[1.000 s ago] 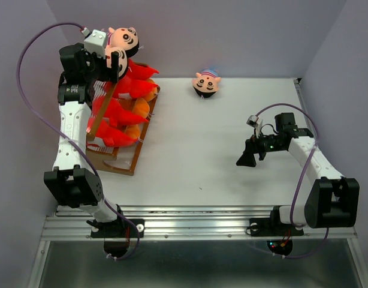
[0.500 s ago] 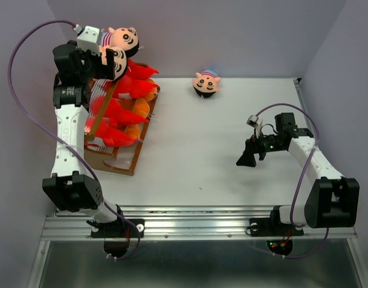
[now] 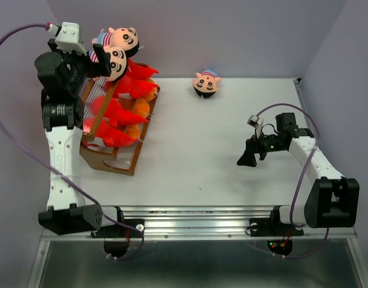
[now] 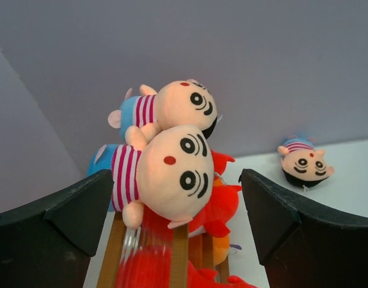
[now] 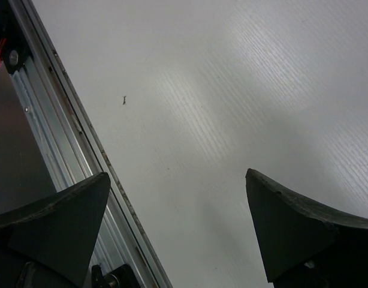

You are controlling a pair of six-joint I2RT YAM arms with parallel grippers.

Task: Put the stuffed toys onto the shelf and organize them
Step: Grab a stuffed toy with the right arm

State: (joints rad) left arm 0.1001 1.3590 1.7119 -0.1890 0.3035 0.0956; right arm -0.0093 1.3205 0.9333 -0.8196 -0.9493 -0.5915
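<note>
The shelf (image 3: 121, 163) stands at the table's left, loaded with red toys (image 3: 115, 111) and orange ones (image 3: 142, 108). Two dolls with striped shirts lie on its top tier, one nearer (image 3: 115, 61) and one behind (image 3: 124, 39). My left gripper (image 3: 94, 65) hovers open just left of the nearer head (image 4: 172, 177), not touching it; in the left wrist view the gripper (image 4: 175, 180) frames that head between wide fingers. A third doll lies on the table at the back middle. My right gripper (image 3: 247, 159) hangs open over bare table, holding nothing.
Purple walls close in the back and both sides. The shelf's wooden slats (image 4: 179, 264) run under the left gripper. A metal rail (image 5: 58, 150) lines the table's near edge beside the right gripper (image 5: 178, 180). White table (image 3: 196, 156) lies between the shelf and the right arm.
My left arm has drawn back to the left and upward, away from the nearer doll, which stays on the top tier. Its jaws widened slightly. The right arm has not moved.
</note>
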